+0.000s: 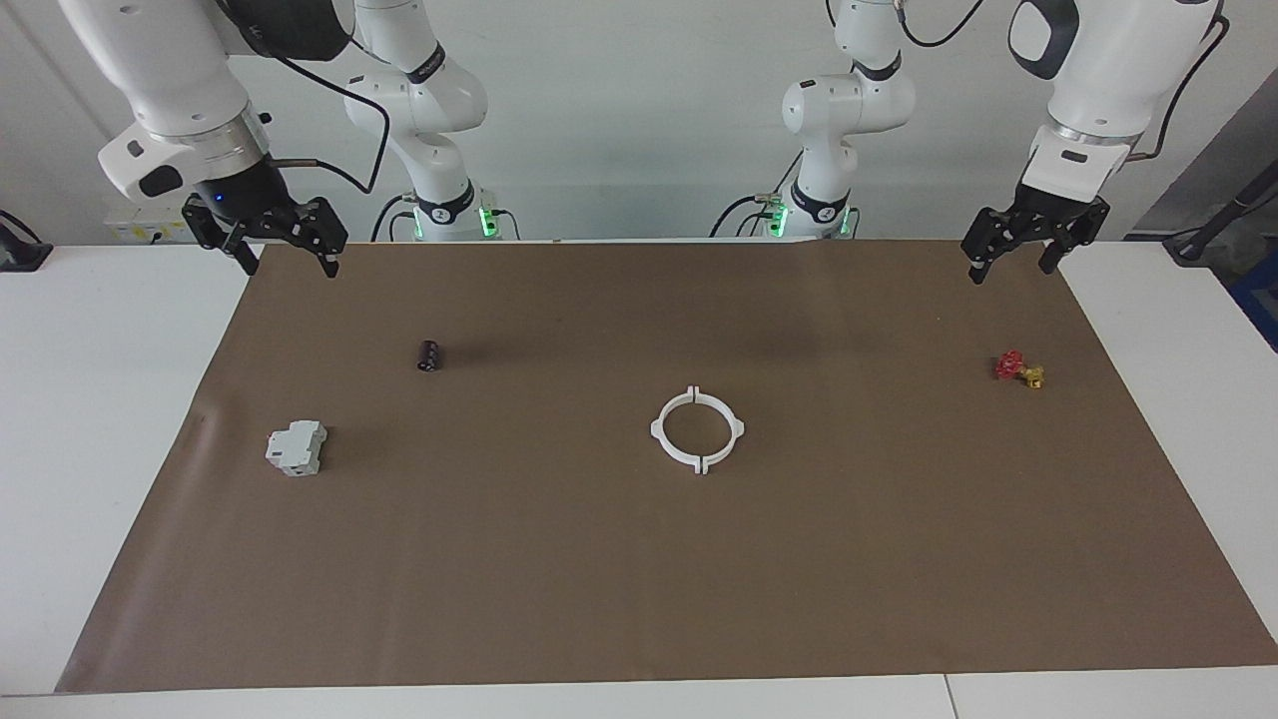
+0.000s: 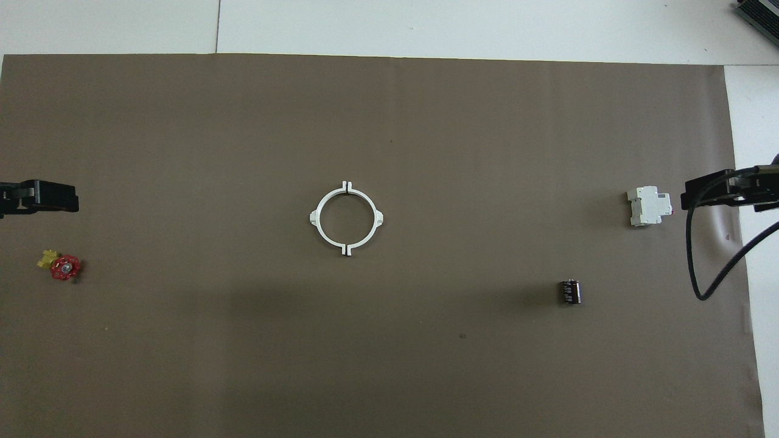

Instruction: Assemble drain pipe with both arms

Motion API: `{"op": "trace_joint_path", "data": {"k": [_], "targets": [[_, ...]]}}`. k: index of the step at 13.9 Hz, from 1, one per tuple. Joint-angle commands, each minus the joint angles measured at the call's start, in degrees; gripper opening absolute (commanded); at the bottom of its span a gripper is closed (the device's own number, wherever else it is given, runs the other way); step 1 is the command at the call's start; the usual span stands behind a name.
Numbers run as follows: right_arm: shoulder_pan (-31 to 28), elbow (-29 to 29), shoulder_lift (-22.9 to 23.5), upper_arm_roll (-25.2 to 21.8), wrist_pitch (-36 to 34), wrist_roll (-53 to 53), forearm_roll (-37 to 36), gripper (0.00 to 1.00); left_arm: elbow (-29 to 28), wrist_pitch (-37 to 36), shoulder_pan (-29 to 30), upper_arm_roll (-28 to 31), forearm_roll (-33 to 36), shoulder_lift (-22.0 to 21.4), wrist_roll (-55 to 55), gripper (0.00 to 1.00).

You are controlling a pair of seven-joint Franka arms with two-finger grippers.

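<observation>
The facing view shows only parts of both arms, with their bases and their black grippers. The overhead view shows only a bit of each gripper poking in at the sides, but it looks straight down on the ring, so its round shape is clear there.

Both grippers hang in the air over the edge of the brown mat [image 1: 599,559]. The left gripper [image 1: 1010,265] is about midway along the mat's side at the left arm's end, with its two fingers spread apart and nothing between them. The right gripper [image 1: 290,262] is about midway along the side at the right arm's end (a black cable loops beside it), fingers also spread apart and holding nothing. Each wrist points down and a little toward the middle of the table.

Nearer the robots lies a small black can [image 1: 429,356] on its side, toward the right arm's end. A red and yellow valve [image 1: 1018,369] sits toward the left arm's end.

Farther out, the white ring [image 1: 697,430] lies flat near the middle of the mat, its two halves meeting at their tabs with thin gaps showing. A grey-white block [image 1: 296,448] sits well apart from it, toward the right arm's end.
</observation>
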Motion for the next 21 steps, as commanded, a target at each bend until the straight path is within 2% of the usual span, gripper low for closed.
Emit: {"op": "trace_joint_path", "data": {"k": [1,4,6,9,11,14,17,21], "targets": [[-0.53,0.04,0.09,0.2,0.16,-1.17,0.11,1.0,5.45,-1.84,0.33,0.29,-0.14,5.1,-0.44,1.0],[-0.53,0.04,0.09,0.2,0.16,-1.17,0.11,1.0,6.43,-0.35,0.33,0.29,-0.14,7.31,-0.36,1.0],[-0.53,0.04,0.09,0.2,0.16,-1.17,0.11,1.0,9.67,-1.22,-1.07,0.11,-0.14,10.2,-0.62,1.0],[-0.53,0.04,0.09,0.2,0.16,-1.17,0.11,1.0,7.67,-5.68,-1.25,-0.41,-0.14,10.39,-0.27,1.0],[-0.53,0.04,0.09,0.2,0.16,-1.17,0.11,1.0,8.8,-6.06,-1.43,-0.15,-0.92,11.79,-0.27,1.0],[-0.53,0.04,0.09,0.2,0.16,-1.17,0.11,1.0,8.98,-4.75,-1.34,0.11,-1.98,12.06,-0.18,1.0],[-0.53,0.04,0.09,0.2,0.16,-1.17,0.11,1.0,8.72,-0.27,-1.34,0.2,-1.63,11.97,-0.18,1.0],[-0.53,0.04,0.09,0.2,0.16,-1.17,0.11,1.0,10.99,-4.2,-1.43,0.11,-1.89,11.45,-0.09,1.0]]}}
